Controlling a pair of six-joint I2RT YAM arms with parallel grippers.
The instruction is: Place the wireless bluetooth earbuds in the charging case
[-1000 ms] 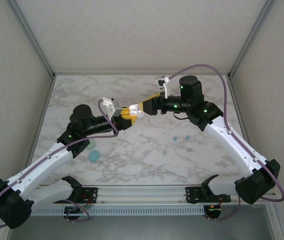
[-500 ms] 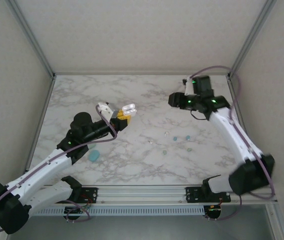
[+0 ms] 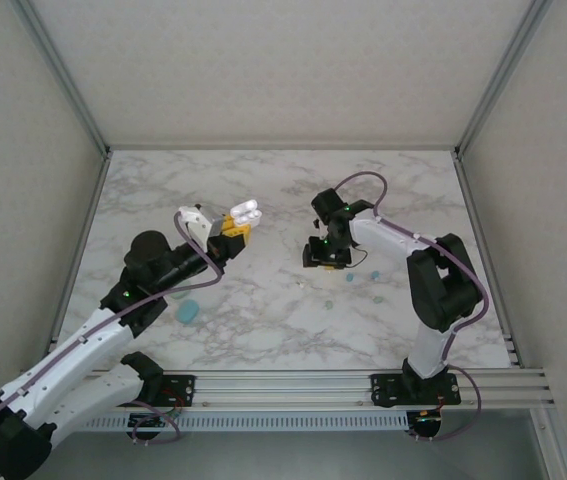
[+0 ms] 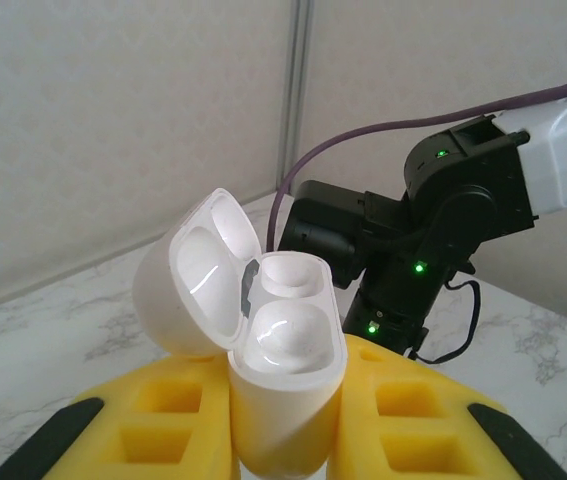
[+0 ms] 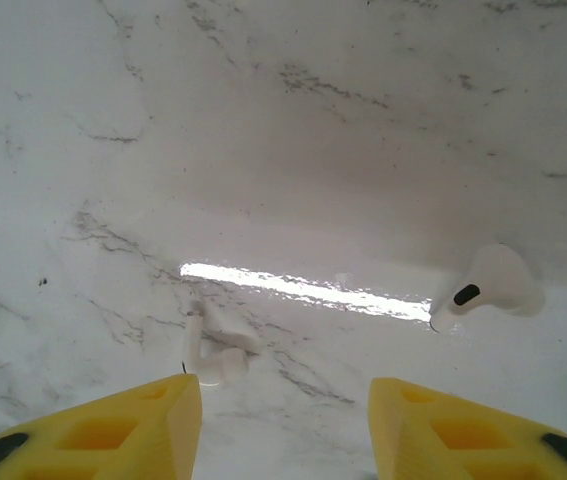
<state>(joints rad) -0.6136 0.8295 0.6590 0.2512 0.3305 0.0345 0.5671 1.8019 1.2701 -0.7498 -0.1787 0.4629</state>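
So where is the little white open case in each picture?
Top external: the white case is left of centre, lid open, pinched in the left claw.
Left wrist: the white case stands in the lower middle, between the yellow fingers.
Right wrist: this camera looks down past the right claw at a white earbud on the table.
Shared landmark: the marble table, in all three.

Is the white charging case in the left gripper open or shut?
Open: the lid of the charging case stands hinged back, exposing both inner wells.
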